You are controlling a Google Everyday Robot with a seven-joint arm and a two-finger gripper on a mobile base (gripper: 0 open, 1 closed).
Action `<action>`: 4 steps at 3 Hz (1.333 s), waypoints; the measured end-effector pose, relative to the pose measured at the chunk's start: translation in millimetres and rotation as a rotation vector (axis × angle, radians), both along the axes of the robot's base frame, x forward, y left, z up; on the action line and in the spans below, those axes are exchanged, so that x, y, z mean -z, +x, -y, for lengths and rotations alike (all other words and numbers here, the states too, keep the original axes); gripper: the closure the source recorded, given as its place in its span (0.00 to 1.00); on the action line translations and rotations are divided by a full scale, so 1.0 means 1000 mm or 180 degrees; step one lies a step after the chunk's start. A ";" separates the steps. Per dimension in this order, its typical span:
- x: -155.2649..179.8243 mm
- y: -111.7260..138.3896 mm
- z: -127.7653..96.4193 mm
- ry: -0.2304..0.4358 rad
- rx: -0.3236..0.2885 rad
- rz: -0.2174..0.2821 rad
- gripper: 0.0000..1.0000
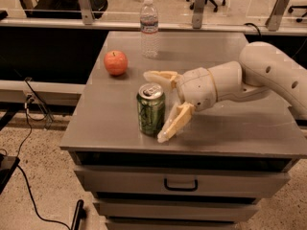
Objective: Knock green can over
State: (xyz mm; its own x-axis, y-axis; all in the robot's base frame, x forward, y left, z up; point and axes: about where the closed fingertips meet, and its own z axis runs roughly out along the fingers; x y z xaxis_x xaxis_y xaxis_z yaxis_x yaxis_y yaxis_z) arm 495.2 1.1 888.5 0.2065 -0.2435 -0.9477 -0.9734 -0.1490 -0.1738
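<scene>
The green can (151,109) stands upright near the front left of the grey cabinet top (220,56), its silver top and pull tab showing. My gripper (158,107) reaches in from the right and is open. One pale finger (160,76) lies just behind the can's top. The other finger (175,122) slants down at the can's right side, its tip near the tabletop. The can sits between the two fingers, very close to both; I cannot tell whether either touches it.
A red apple (115,63) sits at the left of the top. A clear water bottle (149,28) stands at the back. The cabinet's front edge (182,147) is close below the can, with drawers (181,183) under it. Cables lie on the floor at left.
</scene>
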 end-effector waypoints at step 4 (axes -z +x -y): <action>0.019 -0.022 -0.015 0.0362 -0.0144 -0.0236 0.59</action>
State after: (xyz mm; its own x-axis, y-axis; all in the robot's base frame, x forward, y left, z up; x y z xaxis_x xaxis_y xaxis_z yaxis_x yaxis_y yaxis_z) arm 473.0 15.6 869.8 0.1431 -0.1257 -0.9817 -0.9770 -0.1765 -0.1198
